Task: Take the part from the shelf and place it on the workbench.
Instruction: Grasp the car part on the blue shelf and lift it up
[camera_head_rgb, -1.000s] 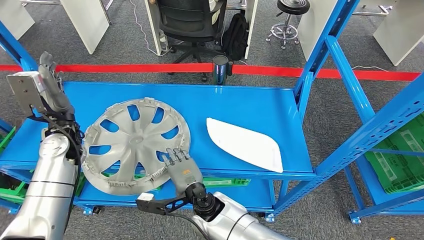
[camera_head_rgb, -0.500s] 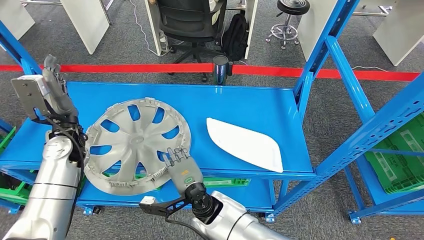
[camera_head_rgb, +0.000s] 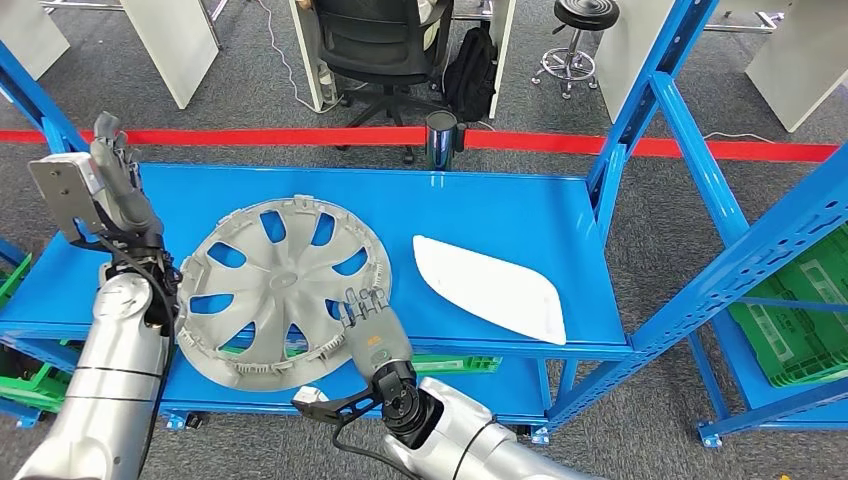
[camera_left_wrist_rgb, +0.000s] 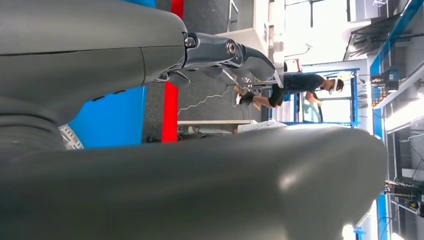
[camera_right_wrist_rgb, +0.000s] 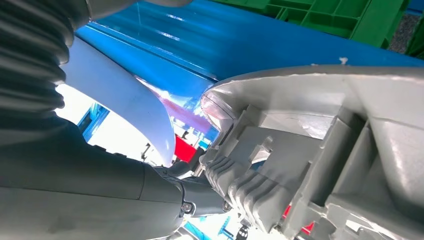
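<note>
A grey wheel cover lies on the blue shelf with its near side hanging over the front edge. My right hand grips its near right rim, fingers on top; its ribbed underside sits close in the right wrist view. My left hand stands upright beside the cover's left rim with fingers stretched out and holding nothing. A flat white panel lies on the shelf to the right of the cover.
Blue shelf uprights rise at the right. Green crates sit low on the right, with more under the shelf. Behind the shelf are a red floor line, a dark post, an office chair and a backpack.
The wheel cover has slid a little to the right with my right hand on its rim. My left hand has also drifted slightly right.
</note>
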